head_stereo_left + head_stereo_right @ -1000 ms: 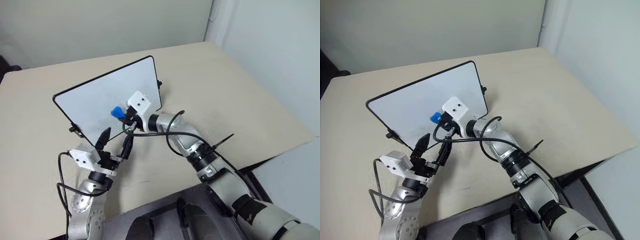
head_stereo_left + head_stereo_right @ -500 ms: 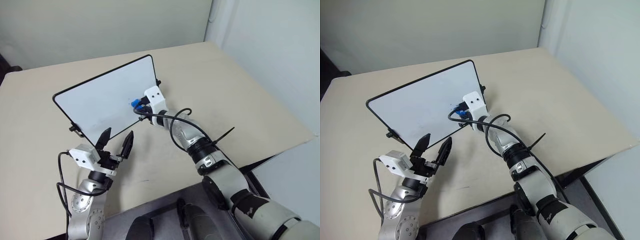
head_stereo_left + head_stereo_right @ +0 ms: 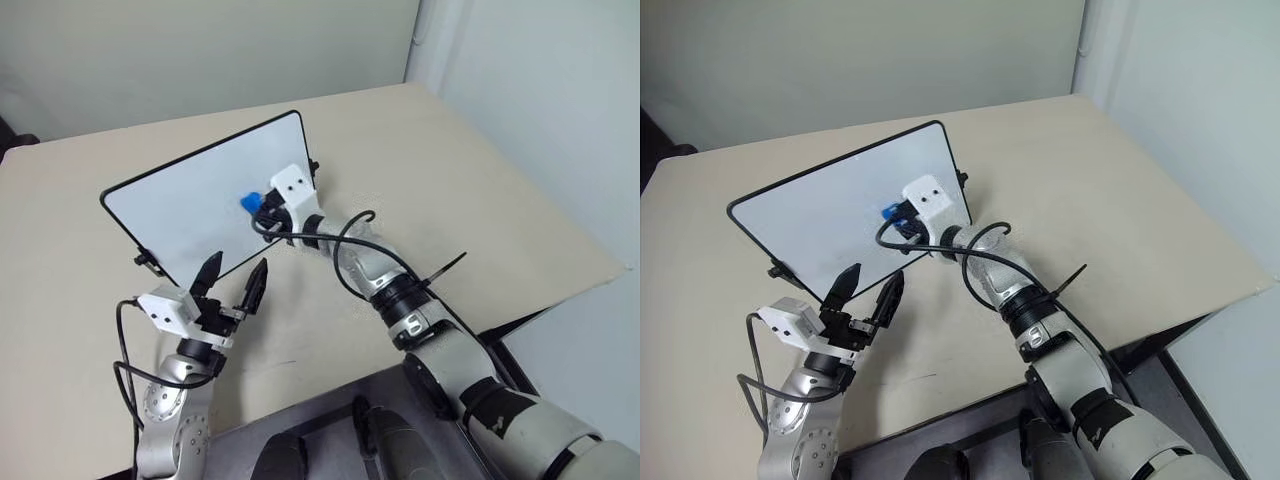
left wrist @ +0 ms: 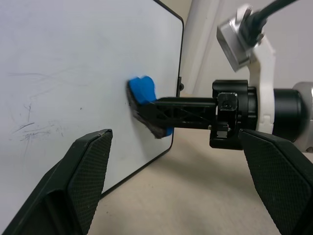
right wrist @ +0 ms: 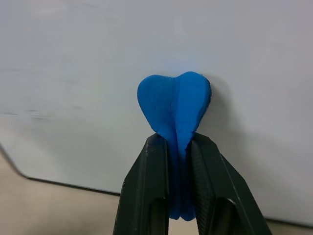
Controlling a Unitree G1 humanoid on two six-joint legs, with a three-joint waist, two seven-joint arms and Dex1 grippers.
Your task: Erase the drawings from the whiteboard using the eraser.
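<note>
The right gripper [image 5: 176, 147], clamped on the eraser [image 5: 175, 105], slid back across the whiteboard [image 3: 180, 205] (a little right of its middle); left gripper [image 3: 232, 283] hovers, fingers apart.

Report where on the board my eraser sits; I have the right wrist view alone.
Observer: The eraser, pinched in the right gripper, presses against the whiteboard in its right half, near the middle.
Operator: Give me the left arm.
Observer: The left gripper is open and is held before the board's lower edge, touching nothing.
Operator: Name what is left to wipe.
Observer: Faint thin streaks lie on the board, apart from the eraser.
</note>
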